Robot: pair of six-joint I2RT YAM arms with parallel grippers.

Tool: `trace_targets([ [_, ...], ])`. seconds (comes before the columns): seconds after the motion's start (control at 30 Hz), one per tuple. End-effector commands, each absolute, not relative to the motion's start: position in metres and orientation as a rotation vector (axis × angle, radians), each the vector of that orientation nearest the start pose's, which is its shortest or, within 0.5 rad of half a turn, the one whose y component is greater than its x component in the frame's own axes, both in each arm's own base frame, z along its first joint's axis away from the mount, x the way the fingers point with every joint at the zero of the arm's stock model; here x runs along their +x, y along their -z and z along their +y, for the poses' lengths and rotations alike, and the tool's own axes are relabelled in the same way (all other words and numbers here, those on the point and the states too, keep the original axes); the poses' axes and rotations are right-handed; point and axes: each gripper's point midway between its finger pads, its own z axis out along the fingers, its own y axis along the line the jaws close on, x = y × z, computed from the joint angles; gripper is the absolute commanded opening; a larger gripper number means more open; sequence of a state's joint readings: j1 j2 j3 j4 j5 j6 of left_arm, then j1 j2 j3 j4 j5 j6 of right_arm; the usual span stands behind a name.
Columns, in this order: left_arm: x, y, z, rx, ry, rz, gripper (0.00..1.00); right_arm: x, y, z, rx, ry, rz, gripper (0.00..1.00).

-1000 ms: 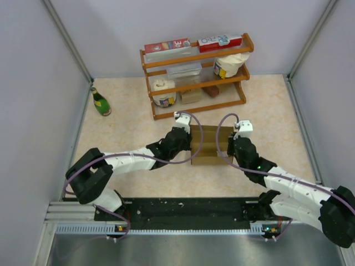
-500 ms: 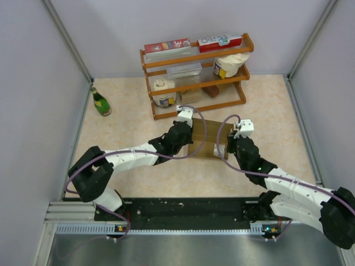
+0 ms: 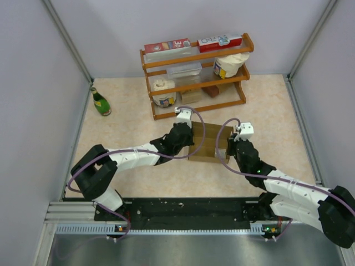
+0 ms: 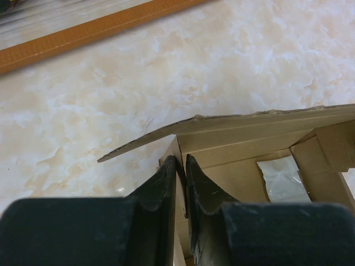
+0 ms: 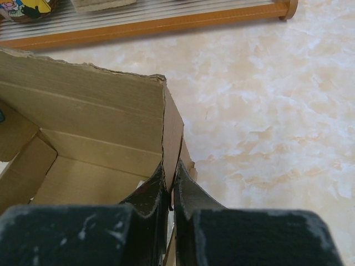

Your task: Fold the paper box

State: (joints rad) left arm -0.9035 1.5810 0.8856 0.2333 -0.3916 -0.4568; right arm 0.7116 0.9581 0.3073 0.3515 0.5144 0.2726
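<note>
The paper box (image 3: 208,145) sits at the centre of the top view, just below the wooden rack (image 3: 197,57), half formed, with side walls raised and the top open. The left gripper (image 4: 180,164) is clamped on its left wall and the right gripper (image 5: 170,170) on its right wall. One flap (image 4: 166,133) splays outward, so tucking and closing appear left to do

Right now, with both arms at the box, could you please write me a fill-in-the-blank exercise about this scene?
1. The paper box is made of plain brown ____.
2. The left gripper is shut on the box's left wall, and the right gripper on its ____ wall.
3. In the top view, the green bottle stands to the ____ of the wooden rack.

Missing words: cardboard; right; left.
</note>
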Motion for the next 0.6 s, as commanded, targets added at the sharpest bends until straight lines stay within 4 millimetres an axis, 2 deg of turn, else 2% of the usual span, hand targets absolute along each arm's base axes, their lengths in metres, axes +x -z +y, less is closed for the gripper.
trace_targets([
  [0.0,0.29,-0.149,-0.38,0.267,0.822,1.971,0.14,0.274,-0.158,0.195,-0.119,-0.495,1.727,0.0],
  [0.2,0.284,-0.144,-0.377,0.264,0.833,1.993,0.13,0.27,-0.159,0.192,-0.109,-0.503,1.714,0.0],
  [0.57,0.266,-0.133,-0.367,0.255,0.878,2.03,0.18,0.253,-0.149,0.189,-0.126,-0.52,1.708,0.0],
])
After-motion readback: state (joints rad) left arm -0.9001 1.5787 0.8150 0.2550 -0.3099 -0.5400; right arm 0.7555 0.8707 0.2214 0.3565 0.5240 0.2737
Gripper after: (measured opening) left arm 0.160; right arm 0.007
